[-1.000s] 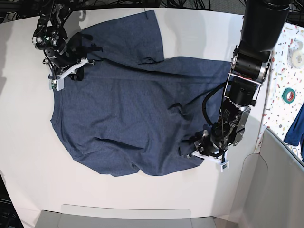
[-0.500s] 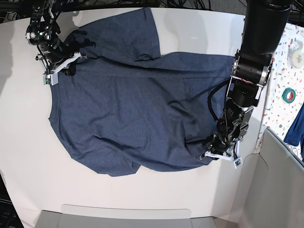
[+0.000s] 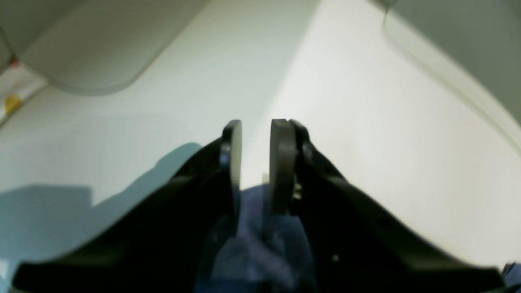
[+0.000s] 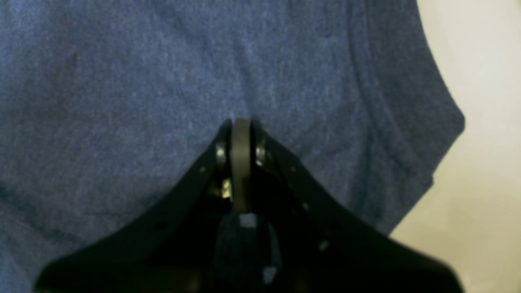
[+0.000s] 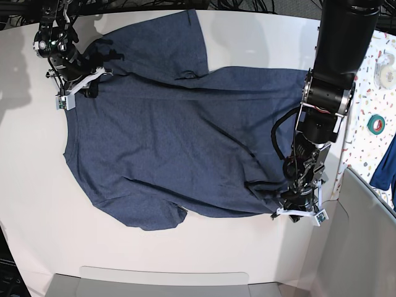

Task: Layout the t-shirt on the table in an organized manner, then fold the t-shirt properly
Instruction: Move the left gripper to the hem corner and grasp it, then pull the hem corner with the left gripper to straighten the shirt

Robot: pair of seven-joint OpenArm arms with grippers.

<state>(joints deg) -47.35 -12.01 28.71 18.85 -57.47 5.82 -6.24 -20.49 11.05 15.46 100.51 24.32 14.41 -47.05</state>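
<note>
The t-shirt point(image 5: 179, 124) lies spread across the white worktop point(image 5: 25, 161), with one sleeve toward the far edge. The left pincer point(image 3: 255, 162) stands narrowly apart, and blue cloth sits between its fingers point(image 3: 281, 162) at the shirt's corner near the worktop's edge. The right pincer point(image 4: 241, 154) is pressed together with cloth bunched at its base, gripping the shirt's opposite corner.
</note>
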